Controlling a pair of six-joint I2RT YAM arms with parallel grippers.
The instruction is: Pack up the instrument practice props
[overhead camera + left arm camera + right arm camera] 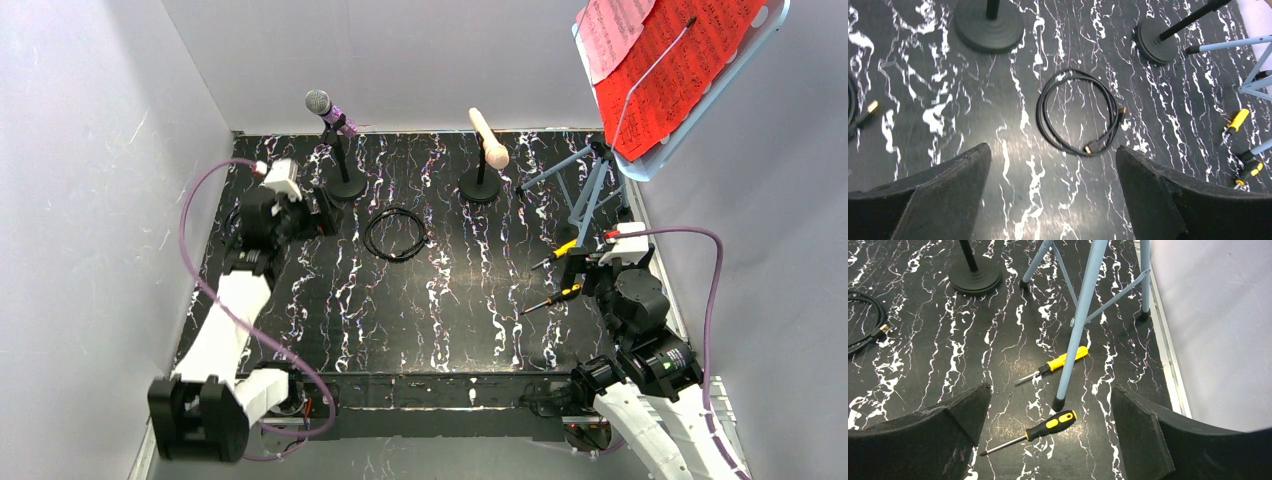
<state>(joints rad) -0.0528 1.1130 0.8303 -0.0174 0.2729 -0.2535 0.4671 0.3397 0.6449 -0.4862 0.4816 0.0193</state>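
Seen from above, with the middle of the black white-veined marbled table (450, 330) taken as the clock centre, nothing looks packed yet. A purple glitter microphone with silver grille (330, 110) leans in a short black round-based post (347, 185) at eleven o'clock. A cream microphone (489, 138) tilts in a second black round-based post (480, 187) at about one. At two o'clock, red and pink sheet-music pages (665, 75) lie on the tilted tray of a pale blue tripod music stand (588, 190). A coiled black cable (397, 235) lies flat just left of centre. Two small yellow-handled screwdrivers (1065, 359) lie at four o'clock beside one tripod foot. The left gripper (1052, 155) hovers at nine o'clock, jaws spread wide and empty, looking over the cable toward the posts. The right gripper (1050, 392) hangs at four o'clock, equally wide and empty, above the screwdrivers. Several things could go wrong from here. Both microphones sit high and off-centre on small bases, so a sideways nudge could topple them. The right arm is close to the thin tripod legs, and a knock could shake the stand and spill the pages. The screwdrivers under its jaws are not props and could be grabbed by mistake.
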